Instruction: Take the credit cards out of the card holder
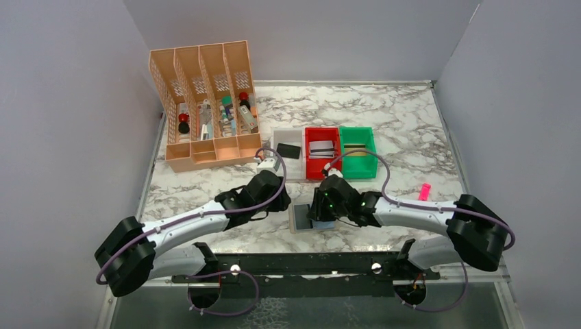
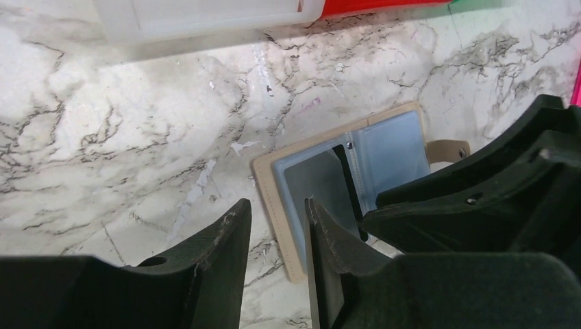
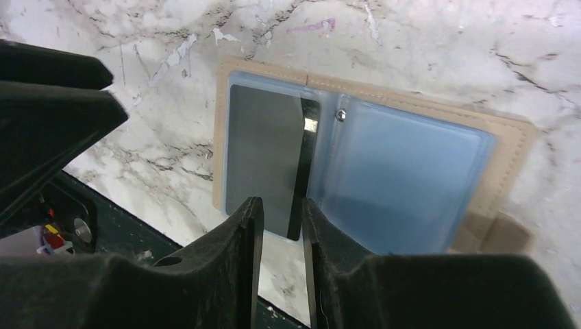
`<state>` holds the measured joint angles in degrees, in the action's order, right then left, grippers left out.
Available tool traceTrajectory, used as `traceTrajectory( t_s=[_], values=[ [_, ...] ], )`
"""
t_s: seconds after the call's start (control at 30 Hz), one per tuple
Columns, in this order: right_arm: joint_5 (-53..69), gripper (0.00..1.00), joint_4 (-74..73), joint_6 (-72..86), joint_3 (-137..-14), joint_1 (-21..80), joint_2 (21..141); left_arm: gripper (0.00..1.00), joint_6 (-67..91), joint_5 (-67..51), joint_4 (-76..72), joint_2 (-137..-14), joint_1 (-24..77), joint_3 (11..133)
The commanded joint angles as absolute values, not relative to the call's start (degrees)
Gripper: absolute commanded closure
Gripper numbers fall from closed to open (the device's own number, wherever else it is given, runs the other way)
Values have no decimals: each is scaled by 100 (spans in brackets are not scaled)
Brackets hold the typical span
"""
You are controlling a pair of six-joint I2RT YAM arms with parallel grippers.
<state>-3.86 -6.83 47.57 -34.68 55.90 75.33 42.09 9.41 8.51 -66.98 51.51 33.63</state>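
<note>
The left fingers and right fingers hover at the open card holder, each pair slightly apart and empty. Its grey card lies flush, so pinching may lift the unheld holder too.

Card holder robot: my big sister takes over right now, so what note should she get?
Left gripper: jaws slightly apart, empty, by the card holder's edge.
Right gripper: jaws slightly apart, empty, over the holder's near edge.
Things: the holder lies open on the table.
Done: black card in the white bin, silver card in the red bin, striped card in the green bin.
Left: a grey card sits in one pocket; pull it out.
</note>
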Motion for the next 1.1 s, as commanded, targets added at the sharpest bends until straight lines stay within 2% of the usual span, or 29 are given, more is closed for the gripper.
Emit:
traceTrajectory(
  t_s=[0.0, 0.13, 0.5, 0.9, 1.07],
  values=[
    [-18, 67, -242, 4809, -3679, 5581, 7912, 60, 4517, 1233, 683, -6271, 5162, 3085],
    [-8, 66, -209, 4871, -3662, 5580, 8110, 57, 4502, 792, 407, -6243, 5150, 2990],
    [-52, 65, -103, 5000, -3473, 5479, 8279, 58, 4383, -393, -356, -7090, 5151, 3090],
    [-116, 67, -34, 5124, -3288, 5432, 8214, 71, 4139, -890, -328, -7874, 5169, 3271],
    [17, 77, 78, 5124, -3313, 5432, 8322, 81, 4035, -878, -211, -8143, 5206, 3365]
  ],
)
